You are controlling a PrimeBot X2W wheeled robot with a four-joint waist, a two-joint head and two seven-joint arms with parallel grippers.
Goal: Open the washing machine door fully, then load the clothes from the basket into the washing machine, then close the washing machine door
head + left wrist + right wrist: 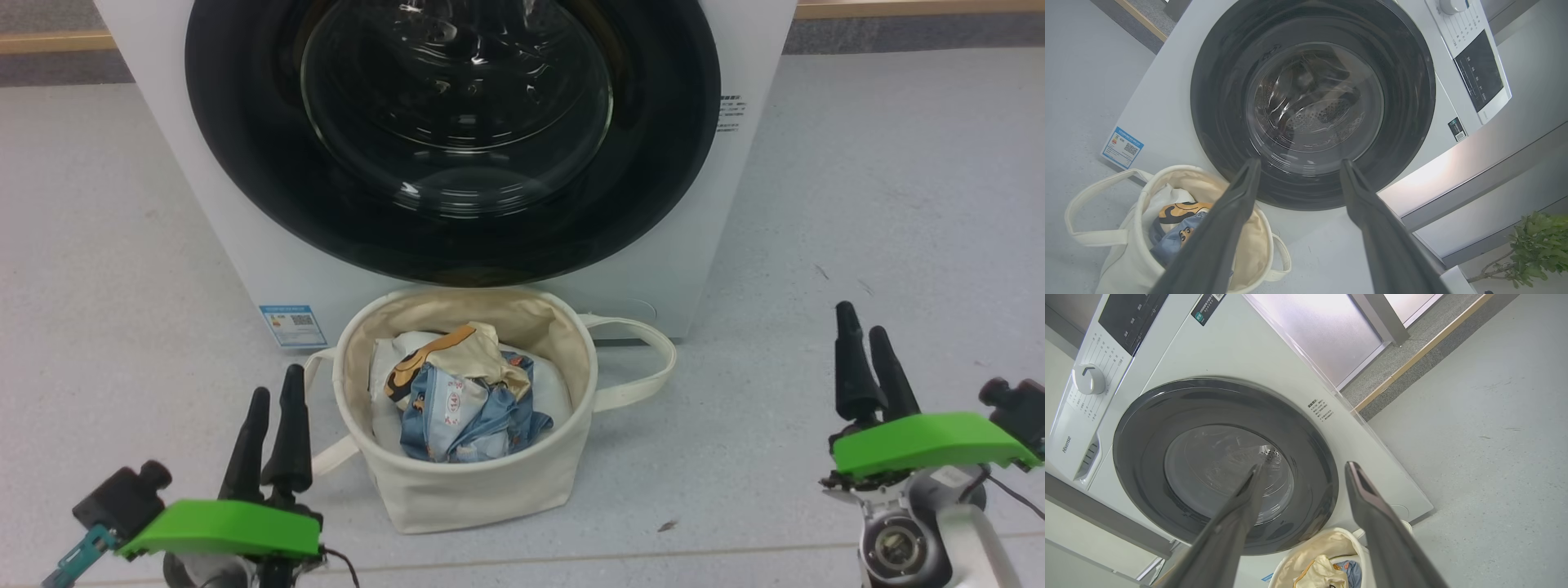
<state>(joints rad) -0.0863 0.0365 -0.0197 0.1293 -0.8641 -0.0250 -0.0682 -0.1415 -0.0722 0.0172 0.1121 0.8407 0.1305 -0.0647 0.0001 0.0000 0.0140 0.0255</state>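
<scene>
Grey speckled floor, with a wood skirting strip along the back. The white front-loading washing machine stands square ahead, blue label sticker low on its front. In the wrist views its control panel and dial show, and a green plant off to one side.

The washing machine door, black glossy rim around a glass bowl, sits flush against the front, so it is closed. The basket, a cream canvas tub, is on the floor just in front of the washer base, right under the door. The clothes are inside it, blue fabric with white patches and beige cloth with orange print, lying on top of a plain white bundle.

The left gripper hovers low at the left, just beside the basket's strap handle, not touching it. The right gripper is well apart at the right, over bare floor. On both, the fingers are spread and hold nothing; both wrist views show a clear gap between them.

Step in hand, as I judge it: step one, opening the door, not yet begun. The next move calls for one gripper to reach up to the door rim and pull it out on its hinge. I cannot tell where the handle or the hinge side is. The basket is close under the door, so the swing may brush it.
</scene>
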